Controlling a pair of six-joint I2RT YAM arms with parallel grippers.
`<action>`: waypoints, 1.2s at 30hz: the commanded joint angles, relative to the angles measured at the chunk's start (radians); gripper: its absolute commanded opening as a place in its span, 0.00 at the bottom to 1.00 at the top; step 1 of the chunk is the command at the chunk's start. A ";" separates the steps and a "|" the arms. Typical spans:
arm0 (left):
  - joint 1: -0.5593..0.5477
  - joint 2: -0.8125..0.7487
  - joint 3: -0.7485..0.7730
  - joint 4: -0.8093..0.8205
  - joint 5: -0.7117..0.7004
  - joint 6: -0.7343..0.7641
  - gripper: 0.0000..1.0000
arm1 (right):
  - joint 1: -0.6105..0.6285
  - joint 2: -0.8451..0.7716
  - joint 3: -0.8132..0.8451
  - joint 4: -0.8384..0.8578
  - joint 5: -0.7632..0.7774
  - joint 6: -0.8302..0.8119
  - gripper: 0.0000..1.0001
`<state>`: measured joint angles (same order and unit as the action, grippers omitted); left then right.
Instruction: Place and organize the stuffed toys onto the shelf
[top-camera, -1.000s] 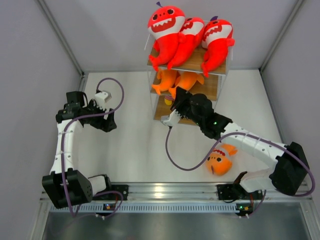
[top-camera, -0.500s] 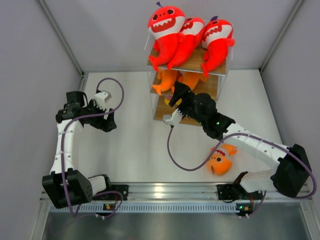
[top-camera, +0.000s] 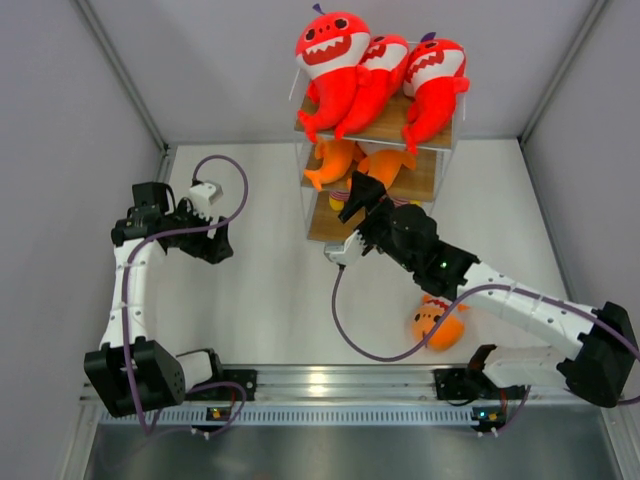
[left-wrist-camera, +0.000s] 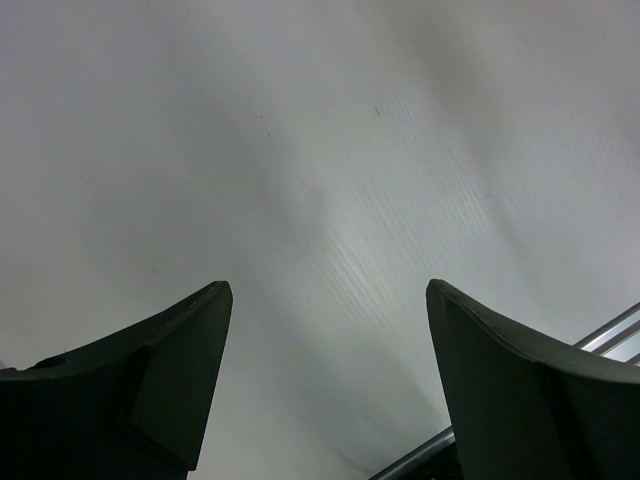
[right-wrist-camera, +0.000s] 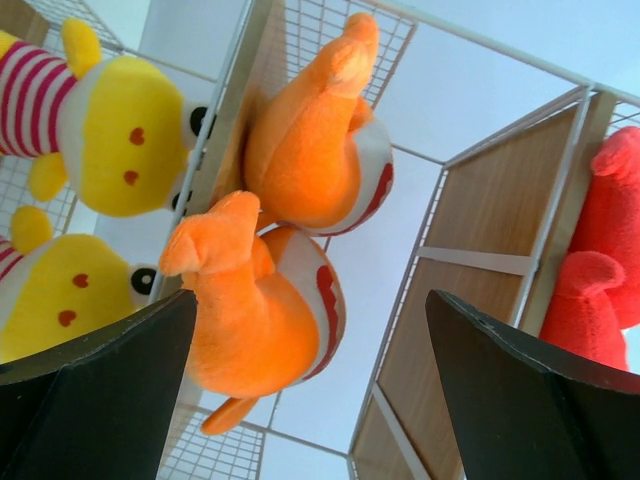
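The right gripper hangs at the open front of the shelf, its jaws wide and holding nothing, level with the middle tier where two orange fish lie side by side. Three red sharks crowd the top board, and yellow plushes sit on the bottom tier. A third orange fish lies on the tabletop beneath the right forearm. The left gripper hovers over bare tabletop well to the left, jaws also wide. The step looks like a release. To finish it cleanly, the arm should back straight out, keeping its fingers clear of the nearer fish's tail and the wire frame, so nothing is dragged off the board.
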<state>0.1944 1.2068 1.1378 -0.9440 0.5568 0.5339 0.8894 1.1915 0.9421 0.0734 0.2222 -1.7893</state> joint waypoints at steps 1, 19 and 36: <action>-0.006 -0.033 0.024 0.016 0.008 0.017 0.85 | 0.008 0.002 0.023 -0.027 0.037 0.065 0.99; -0.004 -0.029 0.010 0.016 0.020 0.015 0.85 | 0.445 -0.026 0.409 -0.660 0.056 1.207 0.99; -0.004 -0.024 -0.019 0.017 0.054 0.006 0.85 | 0.327 0.232 0.169 -1.386 0.408 2.748 0.95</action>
<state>0.1944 1.1980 1.1336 -0.9440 0.5789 0.5438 1.2636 1.4471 1.1633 -1.0393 0.4198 0.5369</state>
